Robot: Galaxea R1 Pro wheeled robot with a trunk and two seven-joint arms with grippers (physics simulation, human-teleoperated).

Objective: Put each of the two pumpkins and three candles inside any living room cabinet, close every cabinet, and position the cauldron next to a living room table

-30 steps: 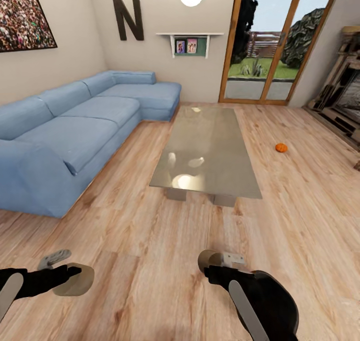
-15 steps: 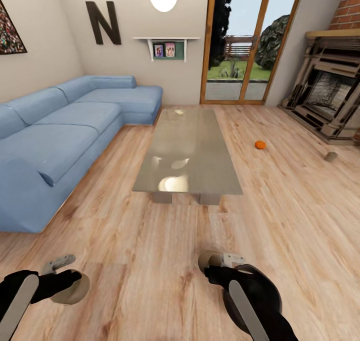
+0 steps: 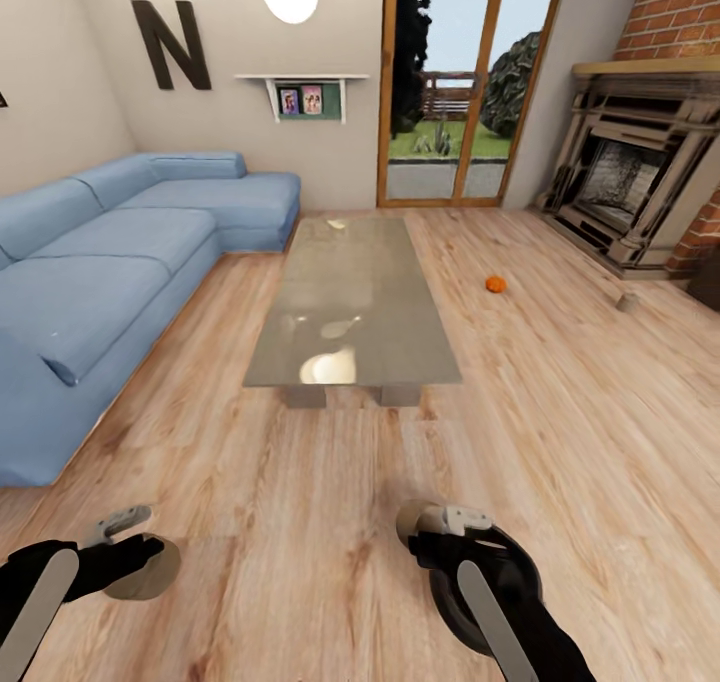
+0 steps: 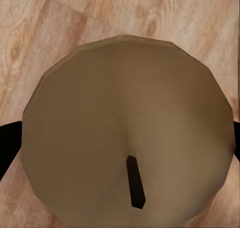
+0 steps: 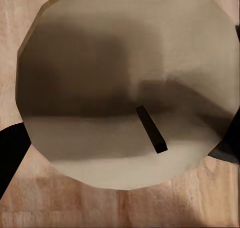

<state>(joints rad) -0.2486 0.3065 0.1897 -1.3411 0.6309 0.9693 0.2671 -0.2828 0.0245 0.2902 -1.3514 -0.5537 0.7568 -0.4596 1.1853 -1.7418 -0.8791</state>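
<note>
My left gripper [image 3: 132, 565] is shut on a tan candle [image 4: 127, 133] with a dark wick; its round top looms large in the left wrist view. The right gripper [image 3: 428, 524] is shut on a second tan candle [image 5: 125, 82]. Both hang low over the wooden floor. A third small candle [image 3: 628, 302] stands on the floor near the fireplace. One orange pumpkin [image 3: 495, 283] lies on the floor right of the glass coffee table [image 3: 350, 302]. The cabinet's edge just shows at the far right; the cauldron and the other pumpkin are out of view.
A blue corner sofa [image 3: 110, 262] runs along the left. The stone fireplace [image 3: 630, 177] with brick wall stands at the right, glass doors [image 3: 450, 92] at the back. Open floor lies between me and the table and to its right.
The whole view has swung to the right, bringing the fireplace and the floor candle into sight. Both grippers keep their candles at the same place in the picture.
</note>
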